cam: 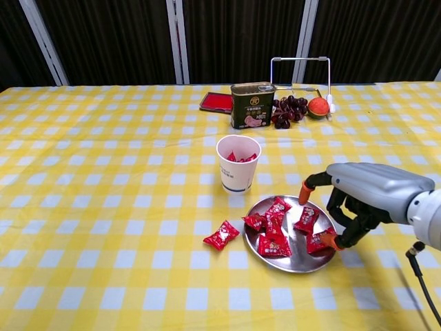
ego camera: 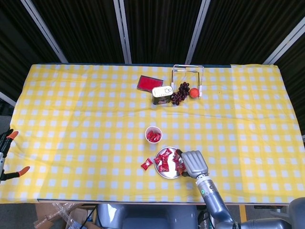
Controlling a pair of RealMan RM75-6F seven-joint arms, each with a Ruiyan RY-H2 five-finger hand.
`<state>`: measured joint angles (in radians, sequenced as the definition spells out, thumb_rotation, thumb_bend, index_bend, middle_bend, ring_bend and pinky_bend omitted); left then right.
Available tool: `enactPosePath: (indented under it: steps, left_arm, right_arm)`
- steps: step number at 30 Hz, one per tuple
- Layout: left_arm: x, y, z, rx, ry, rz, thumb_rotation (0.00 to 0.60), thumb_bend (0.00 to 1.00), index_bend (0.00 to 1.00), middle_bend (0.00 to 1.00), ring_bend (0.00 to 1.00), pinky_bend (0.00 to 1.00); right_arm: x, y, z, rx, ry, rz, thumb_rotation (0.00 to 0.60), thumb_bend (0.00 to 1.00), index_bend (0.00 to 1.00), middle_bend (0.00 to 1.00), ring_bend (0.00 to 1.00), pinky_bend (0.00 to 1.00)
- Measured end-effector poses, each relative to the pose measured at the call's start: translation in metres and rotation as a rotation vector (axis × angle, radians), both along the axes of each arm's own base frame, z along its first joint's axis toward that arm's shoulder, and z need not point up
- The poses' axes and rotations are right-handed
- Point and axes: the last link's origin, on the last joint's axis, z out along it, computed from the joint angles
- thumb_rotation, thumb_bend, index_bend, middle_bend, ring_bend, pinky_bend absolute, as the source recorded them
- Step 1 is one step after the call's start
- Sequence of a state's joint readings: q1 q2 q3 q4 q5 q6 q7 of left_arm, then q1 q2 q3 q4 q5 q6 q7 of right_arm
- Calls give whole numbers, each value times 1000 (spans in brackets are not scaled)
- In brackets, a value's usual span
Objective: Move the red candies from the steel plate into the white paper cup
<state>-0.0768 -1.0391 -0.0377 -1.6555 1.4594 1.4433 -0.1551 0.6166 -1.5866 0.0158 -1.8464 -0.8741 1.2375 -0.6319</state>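
The white paper cup (cam: pixel 238 164) (ego camera: pixel 153 134) stands upright with a few red candies inside. Just in front of it lies the steel plate (cam: pixel 289 265) (ego camera: pixel 167 174) holding several red candies (cam: pixel 275 222). One more red candy (cam: pixel 222 235) (ego camera: pixel 146 164) lies on the cloth to the left of the plate. My right hand (cam: pixel 358 196) (ego camera: pixel 193 163) hangs over the plate's right edge, thumb and fingers apart. A fingertip (cam: pixel 330 241) touches the rightmost candy (cam: pixel 317 243). I see nothing gripped in the hand. My left hand shows only at the left edge of the head view.
At the back stand a green tin (cam: pixel 252 105), a flat red packet (cam: pixel 216 102), dark grapes (cam: pixel 287 110), an orange-red fruit (cam: pixel 318 107) and a wire frame (cam: pixel 300 62). The yellow checked cloth (cam: pixel 103 207) covers the table.
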Motion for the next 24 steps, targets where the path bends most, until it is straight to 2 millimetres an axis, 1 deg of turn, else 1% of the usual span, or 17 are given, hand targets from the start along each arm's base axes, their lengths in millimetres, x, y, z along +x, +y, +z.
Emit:
enactPosePath:
  steps: [5, 11, 19, 24]
  left_arm:
    - [1, -1, 0, 4, 3, -6, 600, 29, 0, 0, 0, 0]
    - [1, -1, 0, 5, 7, -7, 600, 28, 0, 0, 0, 0]
    - [0, -1, 0, 6, 8, -3, 600, 28, 0, 0, 0, 0]
    - [0, 0, 0, 5, 7, 4, 600, 29, 0, 0, 0, 0]
  right_arm:
    - [-9, 8, -2, 12, 15, -18, 600, 364, 384, 824, 963, 1000]
    - [-17, 9, -6, 8, 10, -33, 600, 364, 400, 824, 963, 1000]
    - [-17, 7, -8, 1, -12, -34, 600, 364, 431, 824, 963, 1000]
    - [-18, 6, -13, 12, -12, -41, 600, 364, 448, 824, 963, 1000]
